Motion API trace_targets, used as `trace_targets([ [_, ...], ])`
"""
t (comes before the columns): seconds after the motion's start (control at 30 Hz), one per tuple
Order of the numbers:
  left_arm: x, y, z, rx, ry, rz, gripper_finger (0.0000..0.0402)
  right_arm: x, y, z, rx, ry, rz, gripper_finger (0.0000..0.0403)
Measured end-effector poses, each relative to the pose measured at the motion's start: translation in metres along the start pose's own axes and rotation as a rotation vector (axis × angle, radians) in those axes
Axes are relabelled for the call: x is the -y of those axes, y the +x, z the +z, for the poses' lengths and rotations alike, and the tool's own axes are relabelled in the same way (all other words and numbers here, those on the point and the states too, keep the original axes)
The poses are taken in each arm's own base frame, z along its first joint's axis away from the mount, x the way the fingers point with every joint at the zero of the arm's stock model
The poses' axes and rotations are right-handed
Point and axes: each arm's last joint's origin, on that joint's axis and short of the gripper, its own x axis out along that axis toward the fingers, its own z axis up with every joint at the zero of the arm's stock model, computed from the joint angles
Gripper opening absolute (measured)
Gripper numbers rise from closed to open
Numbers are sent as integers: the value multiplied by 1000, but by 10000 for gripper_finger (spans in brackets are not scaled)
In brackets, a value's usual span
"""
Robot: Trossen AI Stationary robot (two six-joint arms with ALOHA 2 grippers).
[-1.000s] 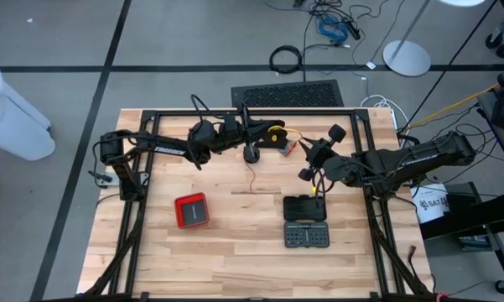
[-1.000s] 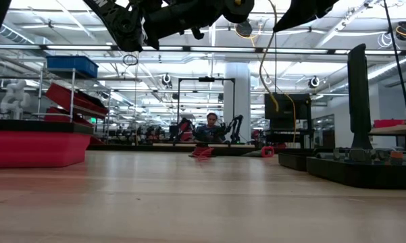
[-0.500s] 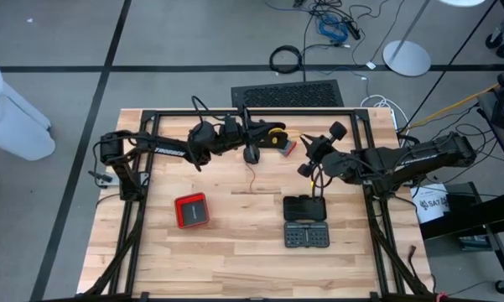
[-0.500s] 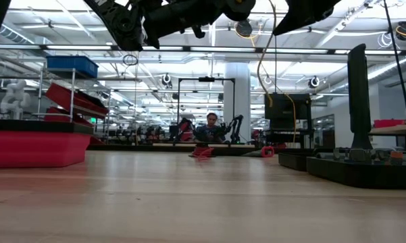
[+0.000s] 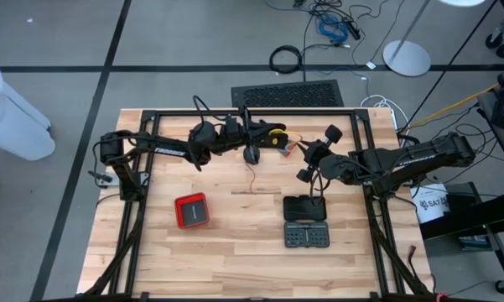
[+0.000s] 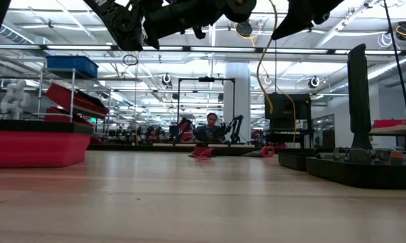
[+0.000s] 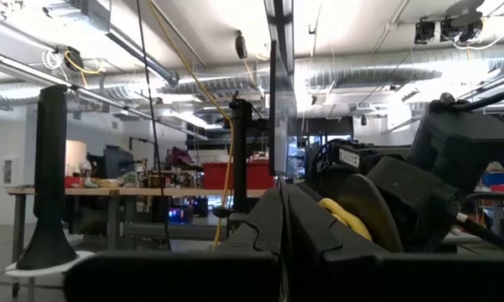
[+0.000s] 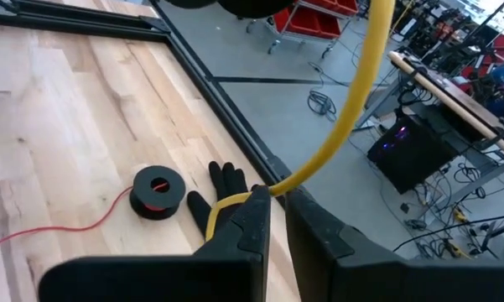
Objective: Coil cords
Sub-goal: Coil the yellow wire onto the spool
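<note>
While the yellow cord (image 5: 276, 134) is strung between the two arms above the counter (image 5: 218, 252), the high view shows the left pincer (image 5: 264, 138) at the cord's coiled end and the right pincer (image 5: 309, 164) just beside it. A pull apart could tug the loops loose. The black spool of red cord (image 5: 252, 154) lies below the left pincer, where a dipping arm could knock it. Seen from the low view, the cord hangs slack and could snag. Seen from the left wrist view, the left pincer's fingers are pressed together; I cannot tell what they grip. Seen from the right wrist view, the right pincer is clamped narrowly on the cord, near the fingertips, so it could slip out; a black glove (image 8: 226, 180) lies below. Compared with a second ago, the right wrist has turned slightly and the slack bends differently; the spool has not moved.
</note>
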Motion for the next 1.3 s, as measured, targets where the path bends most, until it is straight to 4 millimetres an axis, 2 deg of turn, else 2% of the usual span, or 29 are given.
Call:
trace_targets([
  [0.4, 0, 0, 0, -4, 0, -5, 6, 0, 0, 0, 1, 2, -1, 30],
  [1.13, 10, 0, -4, -41, -15, -177, 6, -1, 0, 0, -4, 17, 38, 29],
  [1.3, 11, 0, -4, -42, -15, -201, 6, 0, 0, -2, -12, 14, -9, 8],
])
